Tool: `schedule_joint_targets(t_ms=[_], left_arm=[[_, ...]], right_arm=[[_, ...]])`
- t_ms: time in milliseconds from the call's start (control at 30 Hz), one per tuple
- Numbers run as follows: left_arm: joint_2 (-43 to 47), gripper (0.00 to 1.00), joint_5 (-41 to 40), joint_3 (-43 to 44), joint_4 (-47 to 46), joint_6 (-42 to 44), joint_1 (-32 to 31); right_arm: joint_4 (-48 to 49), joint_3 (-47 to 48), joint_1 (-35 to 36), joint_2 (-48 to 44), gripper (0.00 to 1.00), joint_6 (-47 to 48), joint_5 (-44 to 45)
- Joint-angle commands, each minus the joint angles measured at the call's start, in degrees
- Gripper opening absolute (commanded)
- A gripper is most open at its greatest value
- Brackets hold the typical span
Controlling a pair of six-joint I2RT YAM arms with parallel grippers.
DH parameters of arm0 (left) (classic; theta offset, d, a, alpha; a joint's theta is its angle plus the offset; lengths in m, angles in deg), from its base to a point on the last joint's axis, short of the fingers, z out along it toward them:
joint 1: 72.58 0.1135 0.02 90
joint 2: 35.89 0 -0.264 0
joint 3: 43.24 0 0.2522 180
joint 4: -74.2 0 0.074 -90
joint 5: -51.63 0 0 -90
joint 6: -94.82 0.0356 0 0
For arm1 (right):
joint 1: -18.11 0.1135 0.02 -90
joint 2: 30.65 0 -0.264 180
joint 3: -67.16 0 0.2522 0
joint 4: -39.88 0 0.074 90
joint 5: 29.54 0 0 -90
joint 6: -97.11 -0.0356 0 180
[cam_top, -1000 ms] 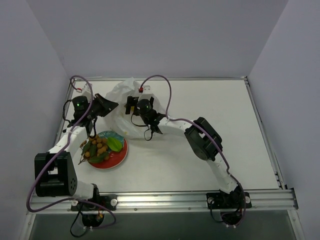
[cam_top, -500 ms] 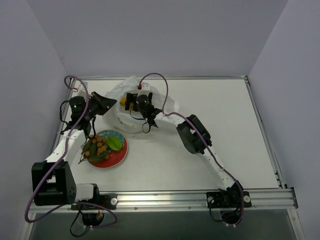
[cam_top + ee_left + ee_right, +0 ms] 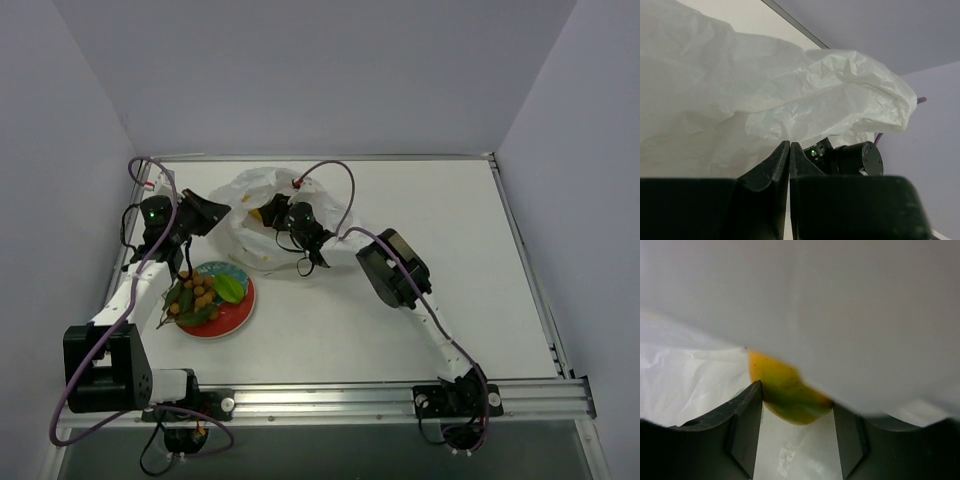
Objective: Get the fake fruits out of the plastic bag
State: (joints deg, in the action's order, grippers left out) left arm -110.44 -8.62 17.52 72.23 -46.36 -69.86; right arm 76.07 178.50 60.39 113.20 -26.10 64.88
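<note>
The plastic bag (image 3: 248, 246) lies crumpled at the back left of the table. In the left wrist view it (image 3: 740, 90) fills much of the frame. My left gripper (image 3: 222, 212) is at the bag's left edge with its jaws shut (image 3: 786, 145), pinching the plastic. My right gripper (image 3: 267, 214) reaches into the bag's mouth. Its jaws (image 3: 797, 395) stand open on either side of a yellow-orange fruit (image 3: 785, 390) with a green patch, partly hidden under a bag fold (image 3: 840, 300). The tan-brown bunch (image 3: 200, 295) and a green fruit (image 3: 229, 288) lie on the plate.
The red-rimmed plate (image 3: 236, 320) sits in front of the bag, near the left arm. The right arm stretches across the table's middle. Grey walls close in the table on three sides, and a metal rail runs along the near edge.
My right gripper has pushed deeper into the bag and turned, and its arm has folded closer. The bag has spread open to the right. My left gripper has shifted slightly back and left.
</note>
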Motion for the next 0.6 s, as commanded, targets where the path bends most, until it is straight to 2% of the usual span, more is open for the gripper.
schedule_joint_targets(t_ms=[0,333,467,567], left_arm=[[1.3,0.02,-1.5,0.9,0.2,1.6,-0.2],[1.2,0.02,-1.1,1.2,-0.4,3.9,0.4],[1.6,0.02,-1.3,1.1,-1.1,5.0,0.3],[1.5,0.02,0.5,0.8,-4.0,4.9,0.0]], right_arm=[[9.5,-7.8,-0.4,-9.7,0.13,-1.2,0.9],[21.6,-33.2,3.2,-28.1,0.11,0.8,2.1],[20.5,-38.0,4.9,-33.8,0.12,1.8,3.7],[14.7,-38.3,7.4,-36.8,0.12,5.1,8.1]])
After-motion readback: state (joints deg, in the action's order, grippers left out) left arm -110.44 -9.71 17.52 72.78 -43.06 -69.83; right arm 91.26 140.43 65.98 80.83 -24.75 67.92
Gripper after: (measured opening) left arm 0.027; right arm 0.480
